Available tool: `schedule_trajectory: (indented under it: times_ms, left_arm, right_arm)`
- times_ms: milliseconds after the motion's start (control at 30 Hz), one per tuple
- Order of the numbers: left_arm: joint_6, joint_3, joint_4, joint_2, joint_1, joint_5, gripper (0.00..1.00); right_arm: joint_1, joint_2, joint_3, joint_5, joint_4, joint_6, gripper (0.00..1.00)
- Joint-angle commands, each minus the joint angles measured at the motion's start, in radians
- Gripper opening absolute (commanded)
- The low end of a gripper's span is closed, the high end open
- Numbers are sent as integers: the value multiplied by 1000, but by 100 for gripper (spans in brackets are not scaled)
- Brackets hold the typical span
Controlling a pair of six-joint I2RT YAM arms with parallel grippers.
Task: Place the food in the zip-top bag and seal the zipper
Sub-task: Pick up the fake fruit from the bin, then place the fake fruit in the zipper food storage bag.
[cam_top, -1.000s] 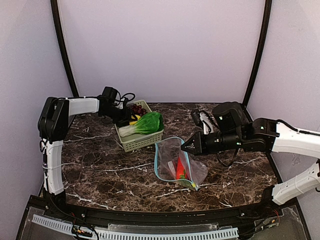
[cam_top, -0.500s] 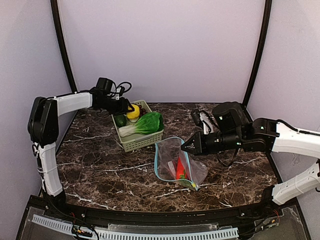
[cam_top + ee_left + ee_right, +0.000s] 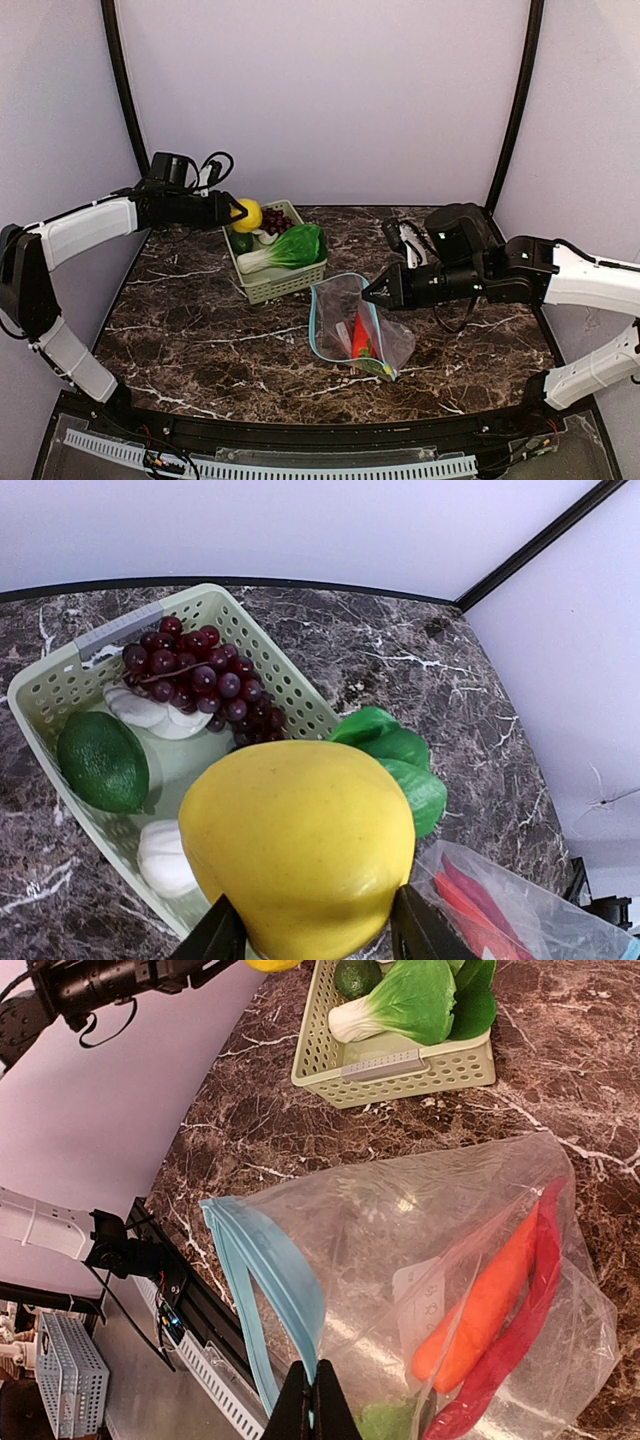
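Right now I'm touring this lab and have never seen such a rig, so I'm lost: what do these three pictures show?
Two robot arms stand at the near edge of a marble-patterned table. The wide picture is taken from above and behind them; the other two come from a camera on each wrist. The left gripper holds a lemon just over a pale green basket containing bok choy, grapes, garlic and a dark green piece. The right gripper pinches the blue zipper strip of a clear zip-top bag, so its mouth stands open; a red chilli and an orange piece lie inside.
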Motion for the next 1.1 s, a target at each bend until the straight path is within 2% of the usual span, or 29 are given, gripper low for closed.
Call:
schedule_trajectory:
  times_ms: [0,167,533,800,1067]
  left_arm:
    - [-29,-129,20,-157,-47,48,48]
    - [-54,-242,24,-298,-171,39,48]
    - [-143,-340,54,-504,-468,-59,47]
    - [-115,-288,138,-462,-675,-64,47]
    - [-127,-271,206,-360,-776,-102,47]
  right_arm:
    - [-7,-15,31,13,22,-14,0]
    - [-7,-17,30,18,23,-15,0]
    - [-6,-37,23,42,19,-25,0]
    - [-6,-16,57,47,10,-40,0]
    - [-7,-40,50,50,10,-34,0]
